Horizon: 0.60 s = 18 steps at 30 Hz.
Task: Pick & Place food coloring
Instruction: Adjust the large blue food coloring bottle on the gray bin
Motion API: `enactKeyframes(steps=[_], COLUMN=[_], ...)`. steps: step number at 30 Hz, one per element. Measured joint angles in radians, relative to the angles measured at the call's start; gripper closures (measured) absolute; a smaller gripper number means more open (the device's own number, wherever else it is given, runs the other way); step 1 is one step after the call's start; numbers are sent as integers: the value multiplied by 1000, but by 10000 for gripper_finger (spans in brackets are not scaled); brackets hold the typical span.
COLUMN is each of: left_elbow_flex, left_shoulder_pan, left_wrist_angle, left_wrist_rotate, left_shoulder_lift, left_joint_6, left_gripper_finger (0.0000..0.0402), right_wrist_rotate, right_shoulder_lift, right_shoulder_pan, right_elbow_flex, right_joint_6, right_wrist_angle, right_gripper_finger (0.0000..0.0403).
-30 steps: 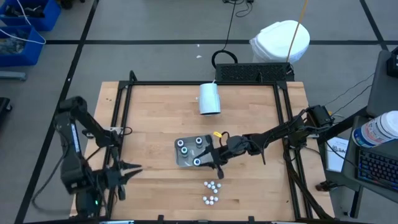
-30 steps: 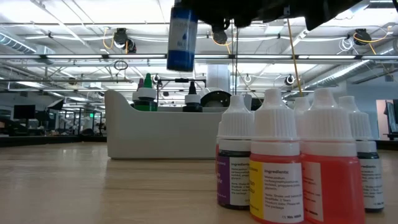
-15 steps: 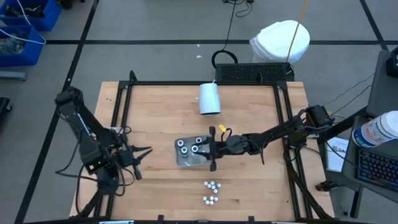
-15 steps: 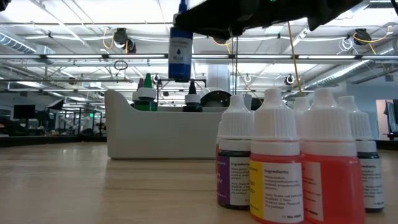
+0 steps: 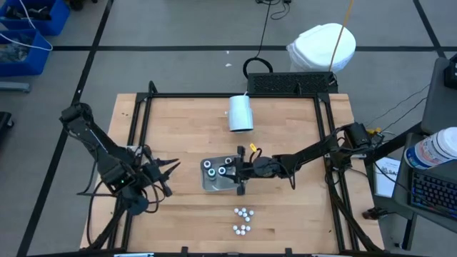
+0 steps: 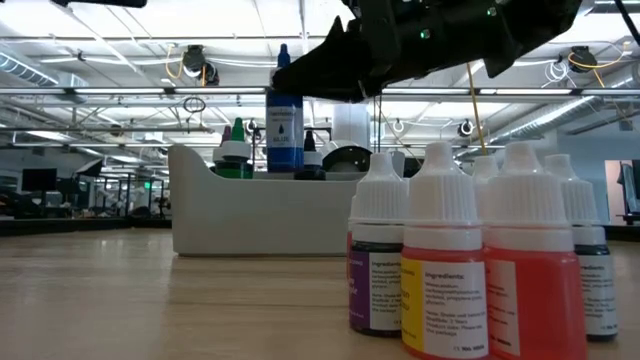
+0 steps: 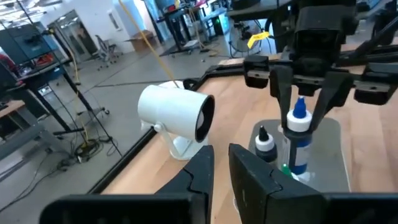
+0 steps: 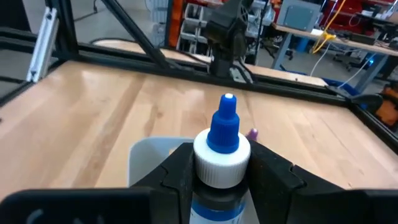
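**Blue bottle poised over the tray**

The right hand [image 5: 238, 170] is clamped on a blue-tipped food coloring bottle [image 8: 222, 140], fingers pinching just under its white collar. In the overhead view it sits at the 3 o'clock edge of the grey tray [image 5: 211, 183], which already holds other bottles [image 5: 208, 165]. The low view shows the blue bottle [image 6: 284, 120] upright, its base dipping behind the tray wall [image 6: 250, 215]. The remaining small bottles [image 5: 243, 213] stand in a cluster on the counter [image 5: 285, 121] toward 6 o'clock of the tray.

The left hand [image 5: 166, 171] waits off toward 9 o'clock, fingers nearly together with only a narrow gap, holding nothing.

To place it well, I judge the bottle should stay vertical and go straight down into a free spot, clear of its black-tipped neighbour [image 7: 265, 140]. Release only once the base is seated, then lift straight up so the fingers don't catch the collar and tip it.
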Motion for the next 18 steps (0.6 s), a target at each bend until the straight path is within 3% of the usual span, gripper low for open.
enactKeyframes(steps=[18], left_elbow_flex=[-70], left_shoulder_pan=[42], left_wrist_angle=[19], left_wrist_rotate=[-1], left_shoulder_lift=[0], left_joint_6=[-18], left_gripper_finger=[344], right_wrist_rotate=[24], right_shoulder_lift=[125], right_shoulder_pan=[27], right_elbow_flex=[0], right_joint_6=[42], right_wrist_angle=[175], right_gripper_finger=[291])
